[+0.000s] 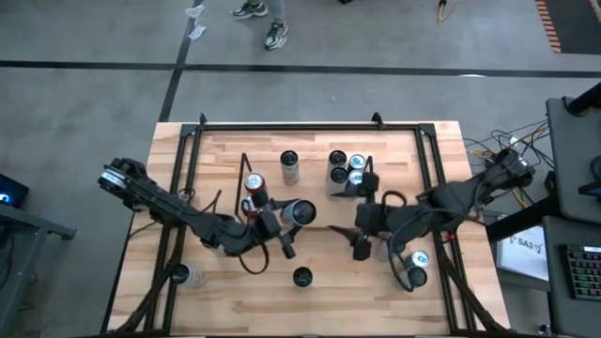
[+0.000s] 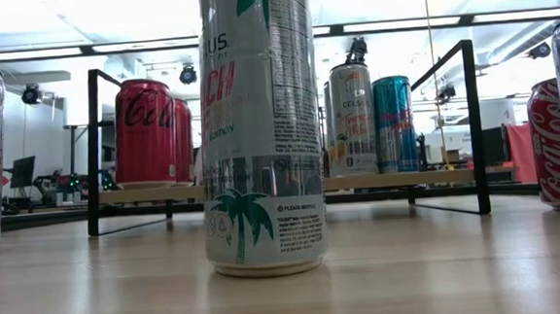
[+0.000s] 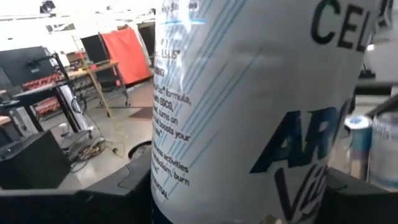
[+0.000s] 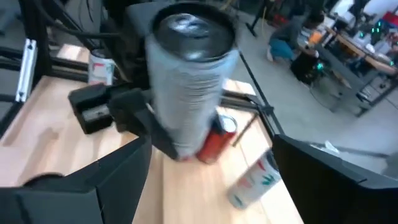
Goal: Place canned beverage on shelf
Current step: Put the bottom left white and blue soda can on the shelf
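A white can (image 3: 249, 112) with blue lettering fills my left wrist view, clamped between my left claw's dark fingers (image 3: 74, 199); two more cans (image 3: 373, 149) stand beyond it.

In my right wrist view, the same can (image 4: 189, 81) shows upright in the left claw (image 4: 143, 118), its dark top end in view. My right claw's fingers (image 4: 74, 186) spread wide with nothing between them. Behind the held can sits a red can (image 4: 217, 140), and a pale can (image 4: 252, 180) stands upright on the tabletop (image 4: 43, 130).

From above, my left claw (image 1: 282, 225) holds the can (image 1: 300, 212) over the middle of the tabletop (image 1: 225, 291), just in front of the shelf (image 1: 310, 155). My right claw (image 1: 352, 235) hangs wide and empty close by, facing it. On the shelf stand a red can (image 1: 253, 184), a single can (image 1: 289, 165) and a small cluster of cans (image 1: 346, 169). Loose cans stand near the front edge (image 1: 301, 276) and at the right (image 1: 418, 261).

At table height, a tall white can (image 2: 259, 129) with a palm-tree print stands nearest, the shelf (image 2: 282, 186) behind it carrying red cans (image 2: 147, 131) at one end and silver and teal cans (image 2: 375, 122) at the other.
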### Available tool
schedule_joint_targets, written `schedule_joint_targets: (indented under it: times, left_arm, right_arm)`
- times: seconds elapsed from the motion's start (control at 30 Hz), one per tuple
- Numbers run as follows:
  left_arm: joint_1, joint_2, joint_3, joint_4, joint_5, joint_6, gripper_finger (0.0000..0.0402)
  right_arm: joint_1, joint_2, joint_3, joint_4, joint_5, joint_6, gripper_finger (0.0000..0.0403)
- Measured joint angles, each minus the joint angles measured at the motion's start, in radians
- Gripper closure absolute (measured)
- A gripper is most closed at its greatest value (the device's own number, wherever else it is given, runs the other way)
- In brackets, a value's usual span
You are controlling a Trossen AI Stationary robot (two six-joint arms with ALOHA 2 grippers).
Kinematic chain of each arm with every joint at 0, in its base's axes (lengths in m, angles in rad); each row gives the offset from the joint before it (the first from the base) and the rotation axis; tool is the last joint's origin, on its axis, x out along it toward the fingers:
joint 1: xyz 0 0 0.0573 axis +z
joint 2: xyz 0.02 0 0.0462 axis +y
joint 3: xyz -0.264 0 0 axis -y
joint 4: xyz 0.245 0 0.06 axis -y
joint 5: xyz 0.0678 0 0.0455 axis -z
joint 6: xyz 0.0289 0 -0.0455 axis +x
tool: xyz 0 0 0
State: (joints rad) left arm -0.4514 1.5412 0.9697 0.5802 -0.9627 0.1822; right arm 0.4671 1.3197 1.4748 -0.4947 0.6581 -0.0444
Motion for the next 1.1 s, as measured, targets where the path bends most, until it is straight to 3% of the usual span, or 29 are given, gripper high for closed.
schedule_joint_targets:
  times: [0.23, 0.37, 0.9, 1.1]
  left_arm:
    - [0.002, 0.026, -0.002, 0.061, 0.001, 0.018, 0.0173]
    - [0.0, 0.027, -0.001, 0.086, 0.001, 0.011, 0.0173]
    - [0.008, 0.028, -0.001, 0.101, 0.004, -0.035, 0.0173]
    - [0.008, 0.028, -0.002, 0.099, 0.005, -0.031, 0.0173]
  right_arm:
    - [0.0, 0.051, -0.144, 0.453, -0.004, -0.114, 0.0078]
    - [-0.007, 0.074, -0.159, 0.574, -0.003, -0.136, 0.0078]
    - [-0.091, 0.168, -0.101, 0.675, -0.064, -0.183, 0.008]
    - [-0.093, 0.169, -0.095, 0.673, -0.064, -0.179, 0.0152]
